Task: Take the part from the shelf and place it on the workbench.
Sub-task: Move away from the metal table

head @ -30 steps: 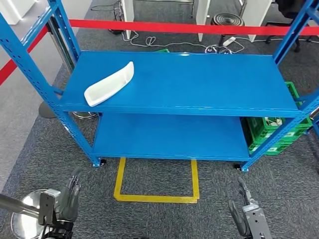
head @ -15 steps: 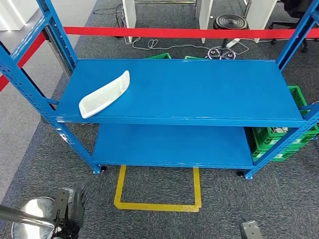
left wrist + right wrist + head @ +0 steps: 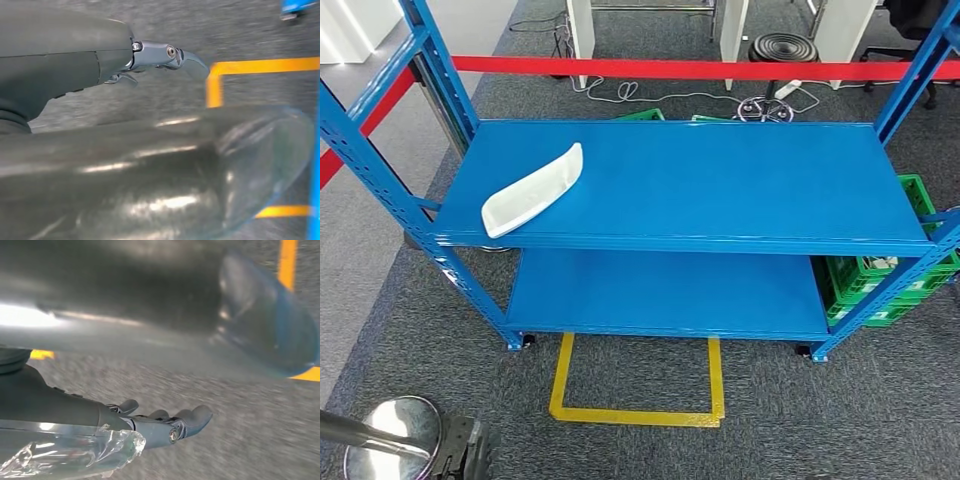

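One white part (image 3: 532,190) lies on the shelf (image 3: 697,180); probably light, rigid plastic. Grasp mid-length across its rim. Left hand (image 3: 113,135) and right hand (image 3: 162,427): fingers extended, empty.

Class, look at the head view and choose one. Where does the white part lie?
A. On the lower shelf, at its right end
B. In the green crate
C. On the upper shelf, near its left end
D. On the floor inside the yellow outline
C: the white part lies on the upper shelf, close to its left front corner, with neither hand on it.
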`<state>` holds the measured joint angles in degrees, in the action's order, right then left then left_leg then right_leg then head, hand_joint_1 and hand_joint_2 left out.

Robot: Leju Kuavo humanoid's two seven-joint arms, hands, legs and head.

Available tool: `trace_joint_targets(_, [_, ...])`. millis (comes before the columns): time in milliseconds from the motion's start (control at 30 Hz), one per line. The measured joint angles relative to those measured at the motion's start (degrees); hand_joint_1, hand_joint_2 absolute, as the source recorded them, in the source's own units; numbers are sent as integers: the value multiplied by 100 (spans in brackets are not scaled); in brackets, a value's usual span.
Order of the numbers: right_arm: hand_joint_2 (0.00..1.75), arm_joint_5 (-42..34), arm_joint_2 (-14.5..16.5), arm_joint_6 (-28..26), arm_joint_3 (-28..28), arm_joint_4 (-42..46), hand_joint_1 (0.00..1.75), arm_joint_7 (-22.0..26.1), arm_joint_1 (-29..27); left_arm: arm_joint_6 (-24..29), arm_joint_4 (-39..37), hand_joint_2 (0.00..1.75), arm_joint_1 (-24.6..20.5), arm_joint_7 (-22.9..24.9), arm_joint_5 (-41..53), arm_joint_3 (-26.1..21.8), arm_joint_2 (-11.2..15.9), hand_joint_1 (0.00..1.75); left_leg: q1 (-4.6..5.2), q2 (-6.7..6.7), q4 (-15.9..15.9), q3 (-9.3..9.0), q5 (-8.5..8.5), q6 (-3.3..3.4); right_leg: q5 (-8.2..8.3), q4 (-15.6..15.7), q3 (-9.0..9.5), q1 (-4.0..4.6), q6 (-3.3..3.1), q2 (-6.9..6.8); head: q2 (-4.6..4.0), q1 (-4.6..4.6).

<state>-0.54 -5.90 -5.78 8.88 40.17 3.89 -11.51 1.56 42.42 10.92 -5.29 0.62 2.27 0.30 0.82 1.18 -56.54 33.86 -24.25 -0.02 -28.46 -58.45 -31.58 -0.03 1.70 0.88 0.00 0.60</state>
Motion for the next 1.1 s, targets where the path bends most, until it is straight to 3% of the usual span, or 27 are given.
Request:
trace_joint_targets(400, [0,46,412,553,-590,-1281,0,-374,164,-132,-1417,0,-75,496,-69,-103,-5,0,3,0,-1,-25,-13,1,-4,14,8,-4,-2,-1,0,1])
trace_joint_targets(1100, [0,50,498,565,-728,-1572,0,-387,235,-138,-1735,0,-125,527,-69,-110,-14,0,3,0,-1,-52,-13,1,-4,14,34,-4,-2,-1,0,1])
